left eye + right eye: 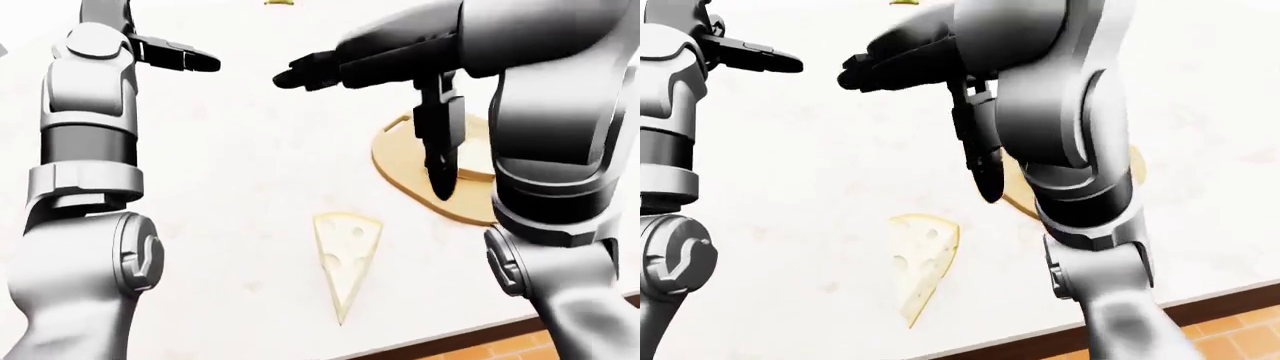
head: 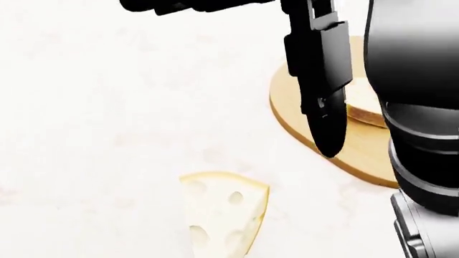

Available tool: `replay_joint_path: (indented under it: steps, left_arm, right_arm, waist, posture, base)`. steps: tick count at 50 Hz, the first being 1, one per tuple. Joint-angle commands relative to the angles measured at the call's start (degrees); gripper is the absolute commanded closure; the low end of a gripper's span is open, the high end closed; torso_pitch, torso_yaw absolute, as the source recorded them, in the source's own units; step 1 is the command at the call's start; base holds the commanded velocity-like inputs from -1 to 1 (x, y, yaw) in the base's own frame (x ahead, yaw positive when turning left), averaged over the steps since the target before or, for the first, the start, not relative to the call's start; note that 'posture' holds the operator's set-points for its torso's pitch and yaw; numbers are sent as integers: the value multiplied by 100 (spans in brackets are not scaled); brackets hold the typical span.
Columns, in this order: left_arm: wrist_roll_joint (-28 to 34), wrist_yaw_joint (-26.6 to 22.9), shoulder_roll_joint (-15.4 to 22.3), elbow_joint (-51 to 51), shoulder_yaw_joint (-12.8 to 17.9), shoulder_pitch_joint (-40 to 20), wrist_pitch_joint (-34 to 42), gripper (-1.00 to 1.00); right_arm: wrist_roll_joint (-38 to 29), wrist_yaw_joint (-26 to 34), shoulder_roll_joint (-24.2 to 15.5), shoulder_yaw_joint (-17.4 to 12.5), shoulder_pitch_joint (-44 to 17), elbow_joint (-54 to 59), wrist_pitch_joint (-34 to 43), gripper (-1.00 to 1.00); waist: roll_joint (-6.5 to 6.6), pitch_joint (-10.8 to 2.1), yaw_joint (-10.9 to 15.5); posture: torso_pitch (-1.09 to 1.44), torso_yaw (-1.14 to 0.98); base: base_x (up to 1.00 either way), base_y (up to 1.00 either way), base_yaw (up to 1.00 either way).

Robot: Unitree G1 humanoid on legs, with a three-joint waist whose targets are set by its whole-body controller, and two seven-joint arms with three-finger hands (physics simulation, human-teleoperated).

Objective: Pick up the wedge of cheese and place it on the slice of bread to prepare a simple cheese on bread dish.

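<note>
Kitchen setting, simulated. White marbled counter [image 1: 250,172] fills all views, with a wooden cutting board [image 2: 362,150] that has a handle slot, a slice of bread [image 2: 362,102] on it, and a holed cheese wedge [image 1: 345,255] lying on the counter. Counter edge has dark trim, terracotta tile floor [image 1: 1230,334] below at bottom right.

Cheese [image 1: 345,255] lower centre on counter [image 1: 240,187]; board [image 1: 400,161] right of it, bread [image 2: 362,105] on board.
</note>
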Motion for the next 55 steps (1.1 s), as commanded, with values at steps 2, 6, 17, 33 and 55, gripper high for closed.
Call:
replay_joint_path:
  steps: [2,6,17,33,55]
  left_arm:
    - [53,117,140,89,49,-318,-379,-100]
    - [64,230,233,611,79,-424,-652,-100]
    - [60,383,330,1127,81,-528,-902,-100]
    - [73,369,369,1120,75,-488,-936,-100]
    - [73,357,325,1026,76,-362,-948,-100]
  right_arm:
    - [378,0,-271,180,-38,-444,443,-100]
    - [682,0,-531,527,51,-929,901,-100]
    - [1362,0,-1163,1281,-132,-1892,2016,-100]
    - [1505,0,-1577,2212,-297,-3004,3265,-100]
    - [64,0,-550,1971,466,-2387,1784,-100]
  waist:
    - [25,-199,-8]
    - [37,-193,-25]
    - [64,-157,-59]
    - [89,-113,-37]
    - [144,-193,-75]
  posture:
    - [0,0]
    - [0,0]
    - [0,0]
    - [0,0]
    - [0,0]
  base:
    - [0,0,0]
    - [0,0,0]
    - [0,0,0]
    - [0,0,0]
    - [0,0,0]
